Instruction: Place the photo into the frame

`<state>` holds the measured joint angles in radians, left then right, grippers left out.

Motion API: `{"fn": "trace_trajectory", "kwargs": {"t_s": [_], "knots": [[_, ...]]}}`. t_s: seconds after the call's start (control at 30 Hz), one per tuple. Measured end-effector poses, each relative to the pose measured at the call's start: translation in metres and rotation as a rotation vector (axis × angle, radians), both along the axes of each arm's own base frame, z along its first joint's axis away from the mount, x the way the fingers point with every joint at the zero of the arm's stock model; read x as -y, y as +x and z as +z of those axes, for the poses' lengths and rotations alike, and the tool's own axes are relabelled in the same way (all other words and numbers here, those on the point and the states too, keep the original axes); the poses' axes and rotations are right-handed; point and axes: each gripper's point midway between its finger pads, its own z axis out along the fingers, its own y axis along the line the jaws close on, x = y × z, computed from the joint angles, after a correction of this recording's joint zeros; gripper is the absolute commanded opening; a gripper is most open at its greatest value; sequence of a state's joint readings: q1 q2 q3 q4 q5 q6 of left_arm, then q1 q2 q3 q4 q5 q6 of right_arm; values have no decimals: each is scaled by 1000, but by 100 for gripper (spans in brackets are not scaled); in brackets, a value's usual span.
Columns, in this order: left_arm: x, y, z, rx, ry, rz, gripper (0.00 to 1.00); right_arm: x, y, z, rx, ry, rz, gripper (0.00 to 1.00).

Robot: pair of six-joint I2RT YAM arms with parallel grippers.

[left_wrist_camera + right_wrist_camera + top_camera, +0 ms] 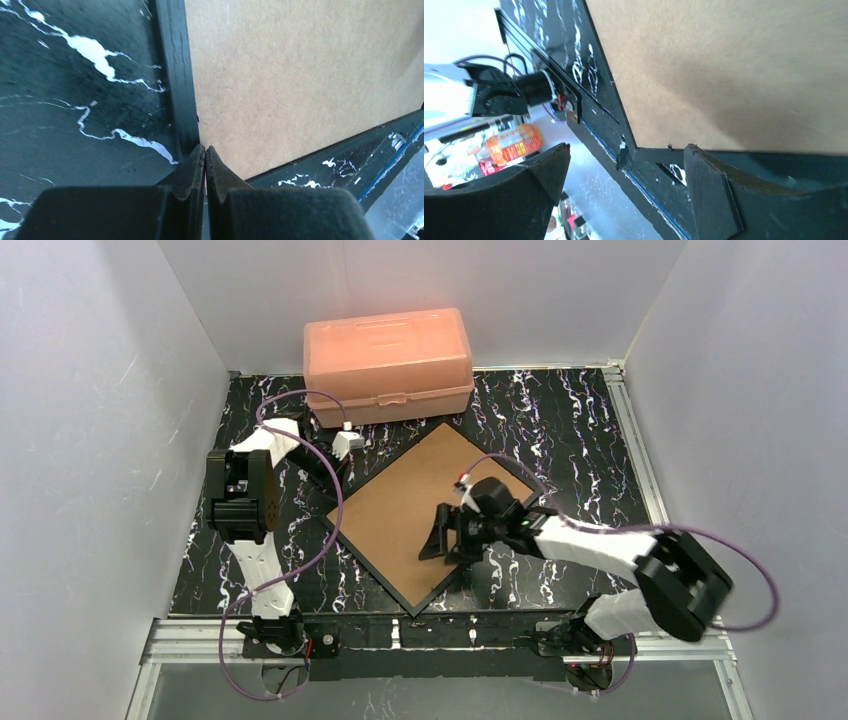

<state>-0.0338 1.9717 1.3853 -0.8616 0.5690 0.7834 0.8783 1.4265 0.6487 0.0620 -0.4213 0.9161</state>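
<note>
The black frame (341,536) lies flat on the table, turned like a diamond, with the brown backing board (420,495) filling it. The photo is hidden in every view. My left gripper (333,510) is shut, its tips at the frame's left corner, where the rail (178,75) meets the board (300,75) in the left wrist view (205,149). My right gripper (445,537) is open and empty, low over the board's near right part. In the right wrist view (624,172) its fingers (710,192) straddle the frame's near corner (626,150).
A peach plastic box (388,362) stands shut at the back, just behind the frame's far corner. The table's near edge with its metal rail (400,635) lies close below the frame's near corner. White walls close in left, right and behind.
</note>
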Motion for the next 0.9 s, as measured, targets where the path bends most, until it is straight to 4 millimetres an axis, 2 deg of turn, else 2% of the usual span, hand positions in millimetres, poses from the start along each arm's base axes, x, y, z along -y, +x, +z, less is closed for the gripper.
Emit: {"fn": "trace_trajectory", "kwargs": {"t_s": [0.13, 0.23, 0.3, 0.4, 0.53, 0.73, 0.9], "knots": [[-4, -12, -1, -30, 18, -13, 0, 34, 28, 43, 124, -2, -156, 98], [-8, -22, -4, -60, 31, -18, 0, 60, 35, 50, 155, -47, -259, 99], [-10, -23, -3, -65, 35, -17, 0, 77, 33, 38, 143, -105, -313, 99], [-15, -25, 0, -79, 44, -10, 0, 104, 26, 5, 91, -237, -381, 98], [-31, -8, 9, -37, 72, 24, 0, 126, 25, -20, 63, -355, -441, 95], [-51, 9, 2, 27, 136, 65, 0, 128, 40, -35, 61, -398, -483, 93], [-47, 0, -13, 12, 159, 44, 0, 123, 58, -41, 64, -393, -509, 93]]}}
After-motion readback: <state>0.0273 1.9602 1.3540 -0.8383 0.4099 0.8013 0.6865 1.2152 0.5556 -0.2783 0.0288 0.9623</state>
